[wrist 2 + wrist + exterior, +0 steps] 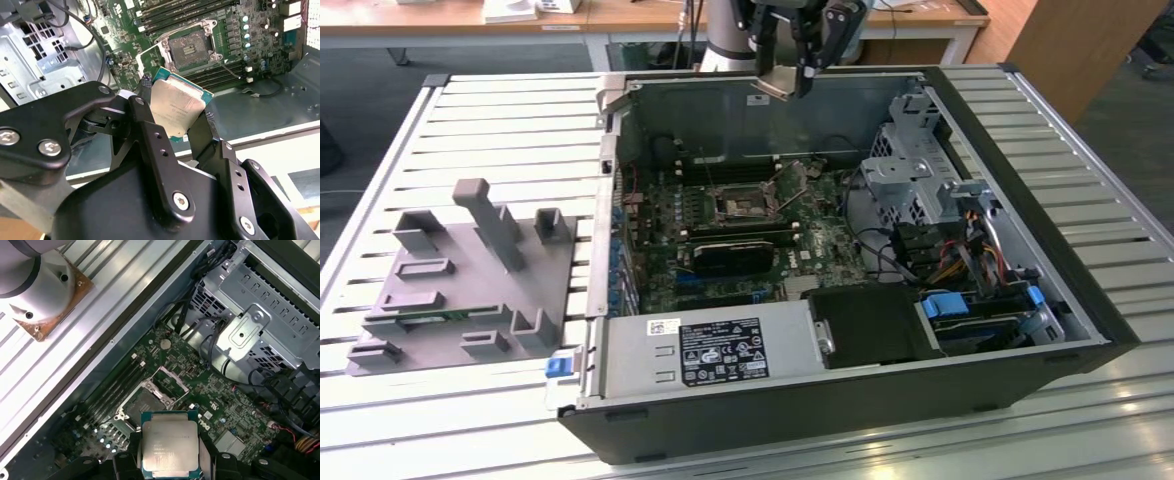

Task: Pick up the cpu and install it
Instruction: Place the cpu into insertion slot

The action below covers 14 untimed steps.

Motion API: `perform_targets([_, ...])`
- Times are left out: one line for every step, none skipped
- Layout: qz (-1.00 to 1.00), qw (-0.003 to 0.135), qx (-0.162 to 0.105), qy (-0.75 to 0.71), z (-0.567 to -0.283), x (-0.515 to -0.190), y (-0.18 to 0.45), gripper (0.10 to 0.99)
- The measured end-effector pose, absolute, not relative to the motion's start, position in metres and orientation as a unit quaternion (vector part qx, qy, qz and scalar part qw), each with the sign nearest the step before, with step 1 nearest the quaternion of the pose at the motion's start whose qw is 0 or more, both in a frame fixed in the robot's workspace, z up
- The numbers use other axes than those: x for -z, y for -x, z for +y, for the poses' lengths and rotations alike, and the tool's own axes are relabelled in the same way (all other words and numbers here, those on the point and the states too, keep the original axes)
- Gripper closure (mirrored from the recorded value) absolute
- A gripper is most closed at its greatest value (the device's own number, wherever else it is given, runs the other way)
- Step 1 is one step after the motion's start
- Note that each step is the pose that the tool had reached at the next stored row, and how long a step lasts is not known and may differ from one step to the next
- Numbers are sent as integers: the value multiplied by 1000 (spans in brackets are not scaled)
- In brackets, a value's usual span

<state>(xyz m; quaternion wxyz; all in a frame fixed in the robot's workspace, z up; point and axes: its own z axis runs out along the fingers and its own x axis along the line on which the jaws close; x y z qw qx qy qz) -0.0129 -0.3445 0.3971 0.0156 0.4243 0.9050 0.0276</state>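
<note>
The black metal gripper (176, 114) pinches the flat square silvery-grey cpu (176, 102) by opposite edges, a sound hold for a light, stiff, likely fragile chip.

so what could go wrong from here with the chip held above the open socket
The gripper pinches the chip by two edges only, so it may slip or tilt and drop onto the board. The socket lies open below; a skewed landing could harm its contacts. The raised metal frame beside it might catch the chip's corner.
</note>
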Motion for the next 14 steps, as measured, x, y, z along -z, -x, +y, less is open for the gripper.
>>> perform_targets([902,16,-27,-431,-345,-397,13,545])
perform_targets([899,16,-27,-436,-345,-397,13,545])
perform_targets([896,16,-27,-442,-345,-396,13,545])
perform_targets([893,16,-27,-448,-345,-396,13,545])
perform_targets([891,16,-27,-453,-345,-396,13,545])
perform_targets([889,17,-27,-458,-344,-396,13,545])
perform_targets([886,17,-27,-462,-344,-396,14,545])
perform_targets([884,17,-27,-467,-344,-396,14,545])
perform_targets([882,17,-27,-471,-344,-395,14,545])
perform_targets([879,17,-27,-476,-344,-395,14,545])
perform_targets([876,17,-26,-481,-344,-395,14,545])
perform_targets([874,17,-26,-485,-344,-395,15,545])
perform_targets([872,18,-26,-489,-344,-395,15,545])
perform_targets([870,18,-26,-492,-344,-395,15,545])
